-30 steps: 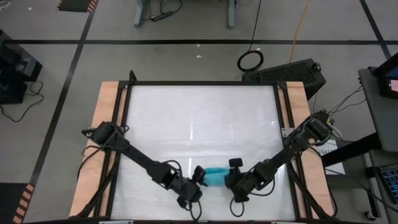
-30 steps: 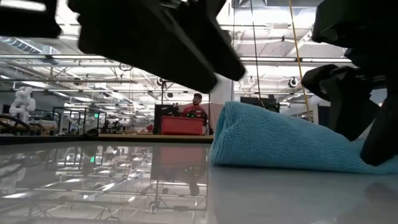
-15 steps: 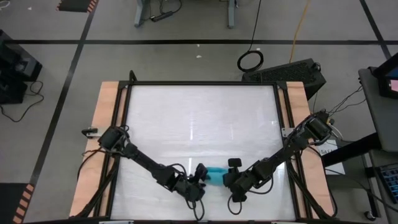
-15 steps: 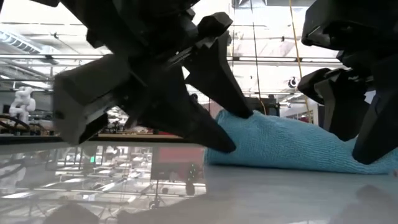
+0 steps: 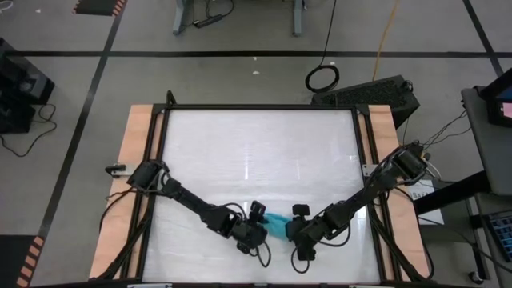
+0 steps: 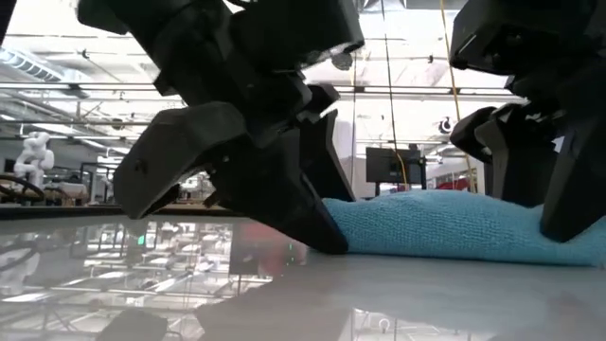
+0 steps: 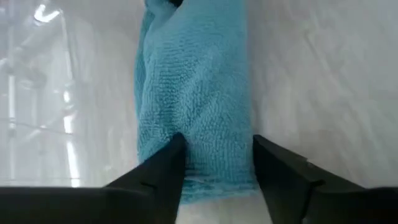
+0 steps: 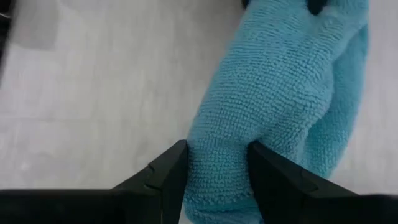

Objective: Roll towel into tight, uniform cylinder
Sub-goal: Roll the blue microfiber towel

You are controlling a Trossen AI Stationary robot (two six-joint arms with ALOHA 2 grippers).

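Observation:
The turquoise towel (image 5: pixel 277 223) lies as a short, thick roll on the white tabletop (image 5: pixel 256 152), near its front edge. My left gripper (image 5: pixel 258 227) is at the towel's left end and my right gripper (image 5: pixel 297 230) at its right end, both slanting down. In the left wrist view the towel (image 7: pixel 196 87) runs away from my left gripper (image 7: pixel 214 152). It fills the gap of my right gripper (image 8: pixel 217 152) in the right wrist view. The low view shows the towel (image 6: pixel 445 225) lying low between both dark hands. My left gripper has the towel's left end (image 7: pixel 214 171) between its two fingers, one on each long side. The fingers slant down from the table's left and lie along the roll. The towel rests on the table. My right gripper pinches the towel's right end (image 8: pixel 217 177) between its two fingers, and the cloth fills the gap. The fingers slant down from the table's right and lie along the roll. That end rests on the table.
Wooden side rails (image 5: pixel 136 160) and a black frame (image 5: pixel 260 106) border the tabletop. The far half of the white surface is free room. Cables and a black case (image 5: pixel 376 92) lie on the floor beyond the far edge.
My left gripper has come down and moved toward the towel's left end, tipping as it went; its fingers now stand on either side of that end. The towel's left end, which stood high, now lies lower and flatter. Seen from above, less of the towel shows between the hands.

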